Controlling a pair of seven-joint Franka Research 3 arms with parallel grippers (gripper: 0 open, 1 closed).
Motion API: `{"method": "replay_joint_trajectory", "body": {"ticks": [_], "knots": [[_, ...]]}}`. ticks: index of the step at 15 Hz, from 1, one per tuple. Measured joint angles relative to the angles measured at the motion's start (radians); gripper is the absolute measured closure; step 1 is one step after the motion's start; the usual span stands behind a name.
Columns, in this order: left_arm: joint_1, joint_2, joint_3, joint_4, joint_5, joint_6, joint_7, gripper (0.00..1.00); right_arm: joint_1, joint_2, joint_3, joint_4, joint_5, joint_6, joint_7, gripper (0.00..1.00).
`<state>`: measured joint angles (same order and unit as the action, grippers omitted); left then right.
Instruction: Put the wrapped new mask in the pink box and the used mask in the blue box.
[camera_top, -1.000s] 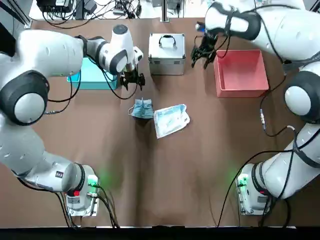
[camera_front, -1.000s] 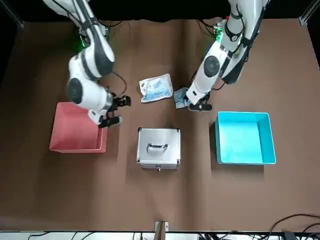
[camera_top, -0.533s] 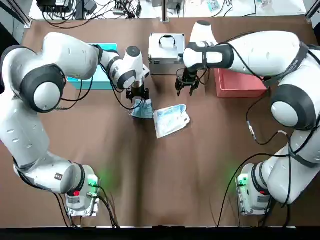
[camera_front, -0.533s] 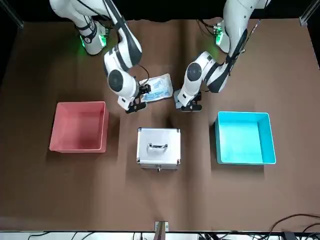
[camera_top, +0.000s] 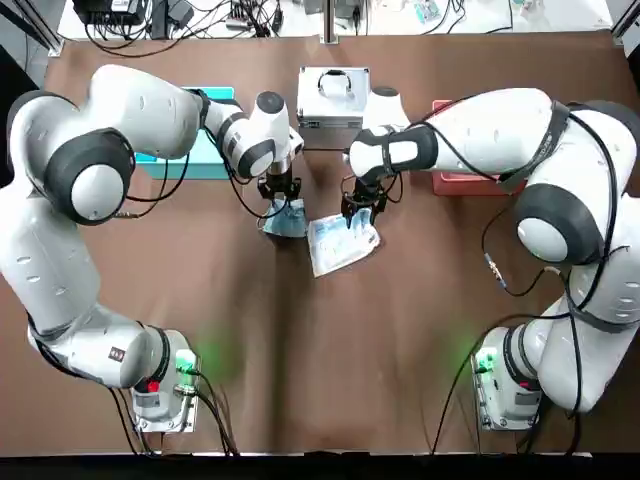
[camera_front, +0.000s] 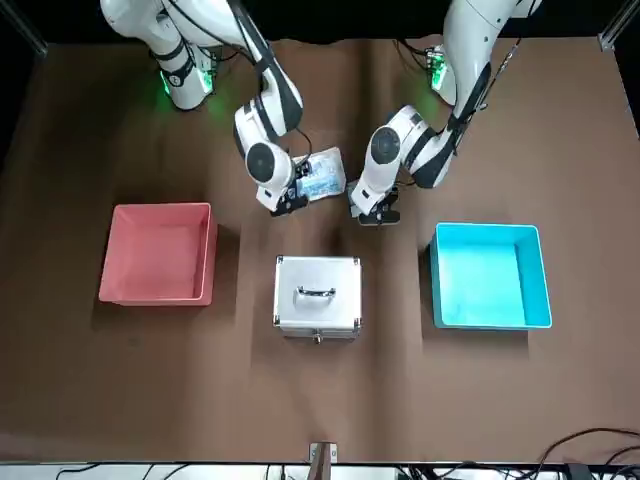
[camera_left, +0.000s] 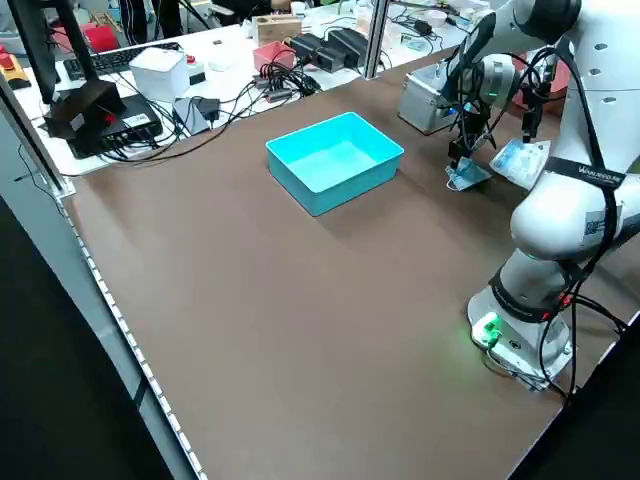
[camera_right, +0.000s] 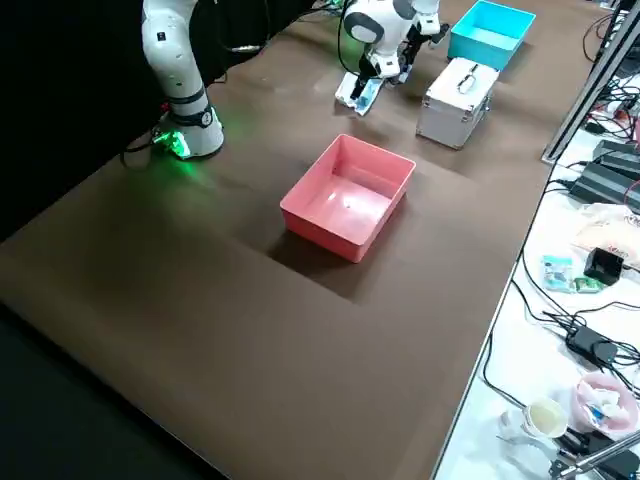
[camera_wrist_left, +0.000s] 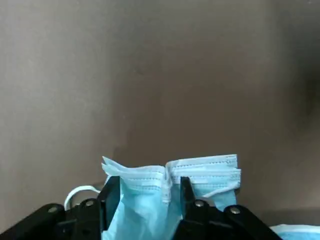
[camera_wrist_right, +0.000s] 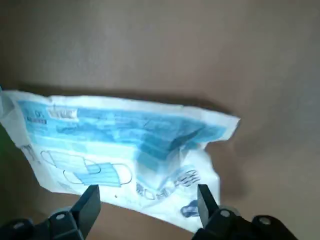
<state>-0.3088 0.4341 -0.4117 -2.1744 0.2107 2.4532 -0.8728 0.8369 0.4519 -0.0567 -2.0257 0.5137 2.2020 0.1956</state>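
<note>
Pincers lowered, used mask (camera_wrist_left: 170, 192) bunched, wrinkled

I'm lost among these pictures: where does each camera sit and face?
Top: overhead, looking down; both arms.
Front: across table, facing both arms.
Left side: raised; cyan-blue plastic bin nearest.
Right side: raised; salmon-pink plastic bin nearest.
Left wrist: left gripper over bunched bare blue mask.
Right wrist: right gripper over flat plastic-wrapped mask.
Shared: top and front show silver metal case.

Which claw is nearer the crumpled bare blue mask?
Left. The left claw straddles the used mask; the right claw is over the wrapped new mask beside it.
</note>
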Motion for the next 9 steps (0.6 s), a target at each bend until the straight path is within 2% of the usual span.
{"method": "replay_joint_trajectory", "body": {"ticks": [1,2,5,7,9], "knots": [[-0.005,0.0,0.0,0.0,0.0,0.0,-0.009,0.44,0.014,0.004,0.0,-0.001,0.002,0.0,0.009,0.14],[-0.008,0.001,0.0,0.0,0.0,-0.001,-0.014,0.49,0.024,0.009,0.0,-0.001,0.004,0.0,0.016,0.21],[-0.009,0.005,0.0,0.0,0.0,-0.003,-0.023,0.58,0.033,0.033,-0.002,-0.002,0.007,0.0,0.03,0.26],[-0.009,0.006,0.0,0.002,0.0,-0.008,-0.038,0.77,0.033,0.041,-0.004,-0.002,0.009,0.0,0.032,0.3],[-0.009,0.006,0.0,0.017,0.0,-0.044,-0.048,0.81,0.033,0.048,-0.005,-0.001,0.01,0.006,0.04,0.33]]}}
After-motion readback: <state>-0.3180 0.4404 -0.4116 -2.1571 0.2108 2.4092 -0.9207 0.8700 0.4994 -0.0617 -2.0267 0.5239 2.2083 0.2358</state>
